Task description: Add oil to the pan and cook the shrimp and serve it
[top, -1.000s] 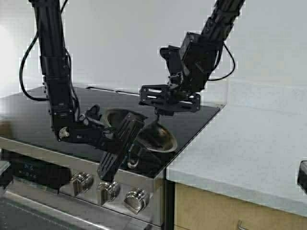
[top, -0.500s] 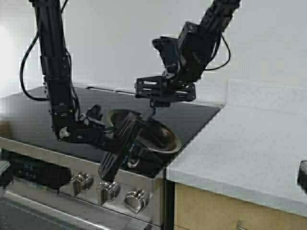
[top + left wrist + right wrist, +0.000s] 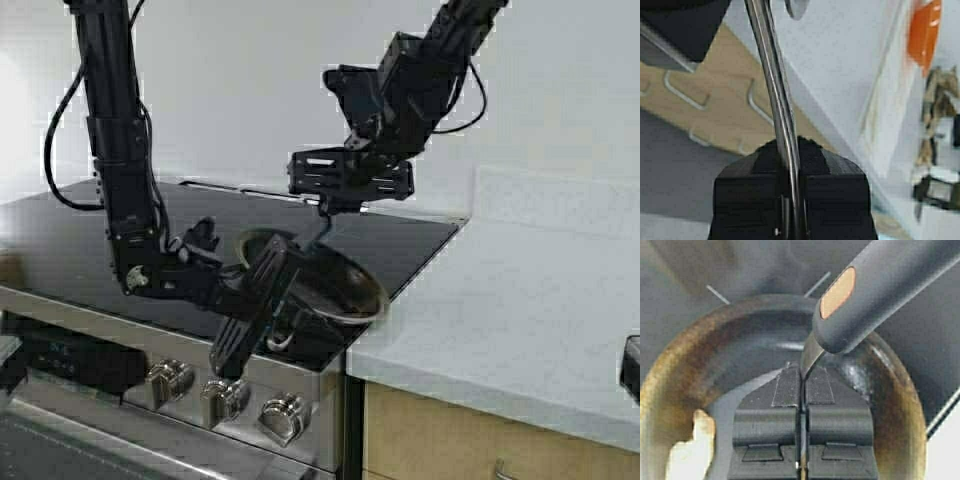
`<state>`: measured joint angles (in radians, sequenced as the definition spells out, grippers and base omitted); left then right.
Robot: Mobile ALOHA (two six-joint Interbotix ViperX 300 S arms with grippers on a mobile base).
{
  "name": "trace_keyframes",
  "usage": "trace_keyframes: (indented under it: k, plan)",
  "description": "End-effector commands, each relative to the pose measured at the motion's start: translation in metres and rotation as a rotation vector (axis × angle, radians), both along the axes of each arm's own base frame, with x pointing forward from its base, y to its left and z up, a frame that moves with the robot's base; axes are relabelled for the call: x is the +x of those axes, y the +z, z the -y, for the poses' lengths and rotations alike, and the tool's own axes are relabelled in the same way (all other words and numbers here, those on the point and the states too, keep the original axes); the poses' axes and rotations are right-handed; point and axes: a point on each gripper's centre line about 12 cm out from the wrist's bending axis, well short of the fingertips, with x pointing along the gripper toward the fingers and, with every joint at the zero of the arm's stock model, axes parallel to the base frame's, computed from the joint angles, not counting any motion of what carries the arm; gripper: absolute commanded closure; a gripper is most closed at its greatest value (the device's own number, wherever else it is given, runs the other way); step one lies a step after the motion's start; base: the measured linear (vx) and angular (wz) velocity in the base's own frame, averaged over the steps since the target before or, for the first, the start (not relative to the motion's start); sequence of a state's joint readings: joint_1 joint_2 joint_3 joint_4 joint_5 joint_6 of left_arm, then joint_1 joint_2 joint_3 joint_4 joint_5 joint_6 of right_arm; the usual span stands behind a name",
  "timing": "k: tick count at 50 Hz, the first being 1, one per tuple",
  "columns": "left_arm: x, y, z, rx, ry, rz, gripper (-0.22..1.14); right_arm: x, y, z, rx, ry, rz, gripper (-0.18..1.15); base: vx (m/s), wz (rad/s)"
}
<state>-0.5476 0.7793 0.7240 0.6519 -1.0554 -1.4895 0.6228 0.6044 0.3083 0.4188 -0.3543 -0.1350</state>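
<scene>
High view: the stove (image 3: 60, 240) is carrying the pan (image 3: 335, 290) — the left gripper (image 3: 262, 300) is clamping its handle, tilting it. The right gripper (image 3: 330, 205) is pinching a spatula (image 3: 875, 285) above the shrimp (image 3: 690, 445) inside — serving remains.

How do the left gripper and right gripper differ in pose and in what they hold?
The left gripper sits low at the stove's front edge, shut on the pan handle, tilting the pan. The right gripper hangs above the pan, shut on a thin utensil reaching down into it. Both have their fingers clamped tight.
</scene>
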Motion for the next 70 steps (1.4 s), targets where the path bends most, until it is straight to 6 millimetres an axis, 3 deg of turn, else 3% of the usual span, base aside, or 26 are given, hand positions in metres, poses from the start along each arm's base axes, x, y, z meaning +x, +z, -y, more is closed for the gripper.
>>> trace_keyframes:
  k: [1,22,45,58,70]
  plan:
    - [0.006,0.012,0.006,-0.029,-0.019,0.061,0.89,0.010,0.042,-0.009,0.045,0.012,0.077,0.89,0.00,0.00]
    - [0.004,0.011,0.006,-0.025,-0.021,0.057,0.89,0.024,0.050,0.008,-0.002,0.012,0.083,0.89,0.00,0.00]
    - [0.005,0.012,0.007,-0.035,-0.021,0.060,0.89,0.025,0.050,0.009,-0.016,0.023,0.079,0.89,0.00,0.00]
    - [0.007,0.008,0.004,-0.247,0.101,0.015,0.89,0.024,0.053,0.009,-0.014,0.023,0.082,0.89,0.00,0.00]
    - [0.012,0.009,0.005,-0.494,0.149,0.024,0.89,0.023,0.070,0.011,0.004,0.018,0.110,0.89,0.00,0.00]
